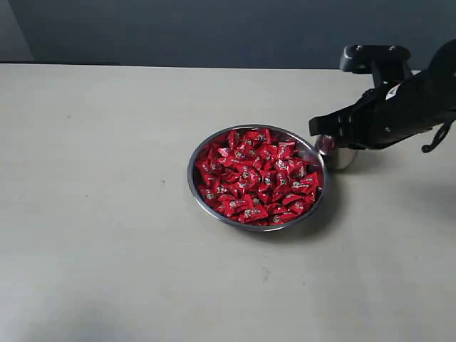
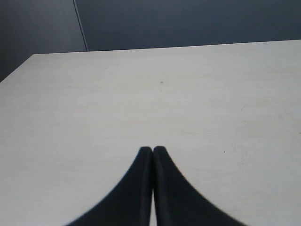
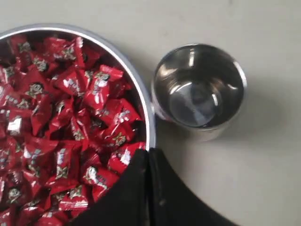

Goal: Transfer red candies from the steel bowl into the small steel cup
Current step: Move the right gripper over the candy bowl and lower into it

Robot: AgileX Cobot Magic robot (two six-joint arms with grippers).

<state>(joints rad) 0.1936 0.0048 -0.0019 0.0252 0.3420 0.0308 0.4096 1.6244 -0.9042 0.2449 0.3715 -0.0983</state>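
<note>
While your right gripper [image 3: 148,151], pressed together, hangs at the right rim of the wide shiny steel bowl [image 1: 191,171], red foil-wrapped candies [image 1: 255,174] fill it mid-frame; the small cylindrical steel cup [image 3: 198,87] stands just right. Your left gripper [image 2: 153,149] is together too.

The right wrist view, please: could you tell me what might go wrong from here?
1. The shut right pincer hangs over the rim of the steel bowl, near the empty small steel cup; a sideways move could tip it.
2. The red candies lie heaped, so a grab may take several or spill some.
3. The cup's mouth is narrow; a release could miss.
</note>
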